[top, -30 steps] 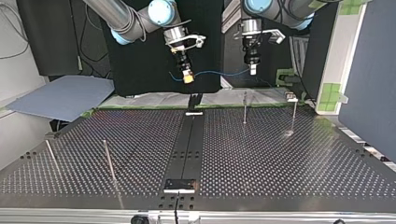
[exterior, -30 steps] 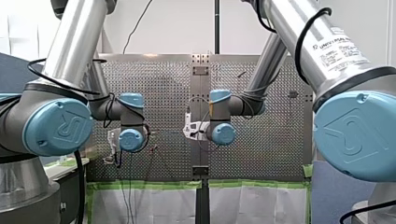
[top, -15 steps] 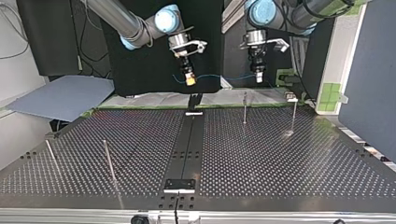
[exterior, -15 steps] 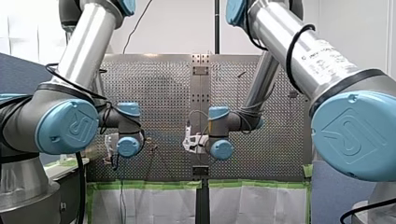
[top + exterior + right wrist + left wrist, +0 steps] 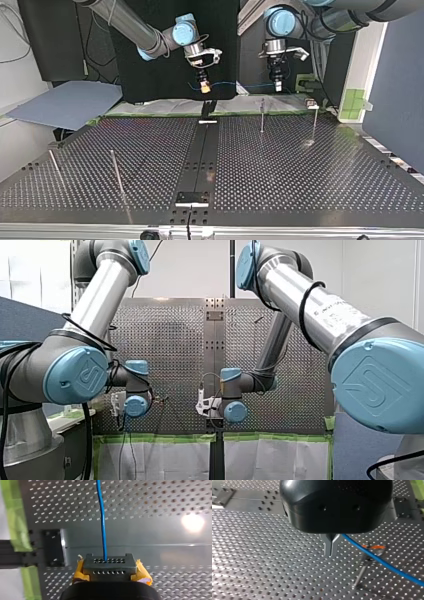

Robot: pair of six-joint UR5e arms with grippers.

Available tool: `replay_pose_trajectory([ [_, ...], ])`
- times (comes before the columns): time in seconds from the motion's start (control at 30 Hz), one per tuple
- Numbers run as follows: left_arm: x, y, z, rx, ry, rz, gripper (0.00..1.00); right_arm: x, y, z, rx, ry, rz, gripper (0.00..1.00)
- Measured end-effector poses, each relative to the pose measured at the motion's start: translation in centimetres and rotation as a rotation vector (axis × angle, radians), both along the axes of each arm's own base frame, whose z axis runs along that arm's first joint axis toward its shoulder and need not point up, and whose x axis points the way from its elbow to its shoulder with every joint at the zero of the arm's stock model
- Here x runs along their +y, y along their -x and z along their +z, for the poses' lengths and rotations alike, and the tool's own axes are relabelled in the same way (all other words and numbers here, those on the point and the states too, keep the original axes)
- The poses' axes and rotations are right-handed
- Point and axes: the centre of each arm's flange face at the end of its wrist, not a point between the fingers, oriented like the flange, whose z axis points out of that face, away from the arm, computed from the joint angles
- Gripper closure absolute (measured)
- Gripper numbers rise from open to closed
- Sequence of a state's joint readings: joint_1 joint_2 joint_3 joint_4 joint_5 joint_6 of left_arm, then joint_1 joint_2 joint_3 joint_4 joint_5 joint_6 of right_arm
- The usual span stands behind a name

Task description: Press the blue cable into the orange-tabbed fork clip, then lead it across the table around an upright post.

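Top view: my right gripper (image 5: 203, 87) and my left gripper (image 5: 277, 85) both pinch the blue cable (image 5: 240, 84), stretched between them in the air above the table (image 5: 300, 170). It is not in the orange-tabbed fork clip (image 5: 374, 547) yet. Next, I think, they must lower it into the fork.

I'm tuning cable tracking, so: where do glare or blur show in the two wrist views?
Right wrist view: a bright glare spot on the table, clear of the blue cable. Left wrist view: the orange-tabbed clip looks blurred.
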State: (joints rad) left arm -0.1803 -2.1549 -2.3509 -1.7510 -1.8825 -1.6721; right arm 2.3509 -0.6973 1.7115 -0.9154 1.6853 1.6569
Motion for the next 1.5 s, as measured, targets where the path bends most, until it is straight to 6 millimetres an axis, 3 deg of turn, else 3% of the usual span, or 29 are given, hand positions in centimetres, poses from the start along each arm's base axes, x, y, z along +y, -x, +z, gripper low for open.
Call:
replay_pose_trajectory([
  [0.27, -0.5, -2.2, -2.1, 0.008, 0.046, -0.019, 0.98, -0.1, 0.8, -3.2, 0.037, -0.034, -0.009, 1.00],
  [0.6, 0.1, -5.2, -4.8, 0.014, 0.072, 0.005, 0.98, -1.8, 0.6, -2.9, 0.038, -0.025, -0.022, 1.00],
  [0.83, 1.0, -4.5, -8.1, 0.079, 0.060, 0.025, 0.98, -3.3, 0.3, -2.2, 0.059, -0.029, -0.032, 1.00],
  [1.37, 1.4, -3.3, -15.1, 0.255, 0.062, -0.024, 0.98, -3.9, 0.5, -2.1, 0.062, -0.030, -0.042, 1.00],
  [1.5, 1.8, -3.1, -15.7, 0.271, 0.066, -0.022, 0.98, -4.0, 0.5, -2.1, 0.062, -0.029, -0.042, 1.00],
])
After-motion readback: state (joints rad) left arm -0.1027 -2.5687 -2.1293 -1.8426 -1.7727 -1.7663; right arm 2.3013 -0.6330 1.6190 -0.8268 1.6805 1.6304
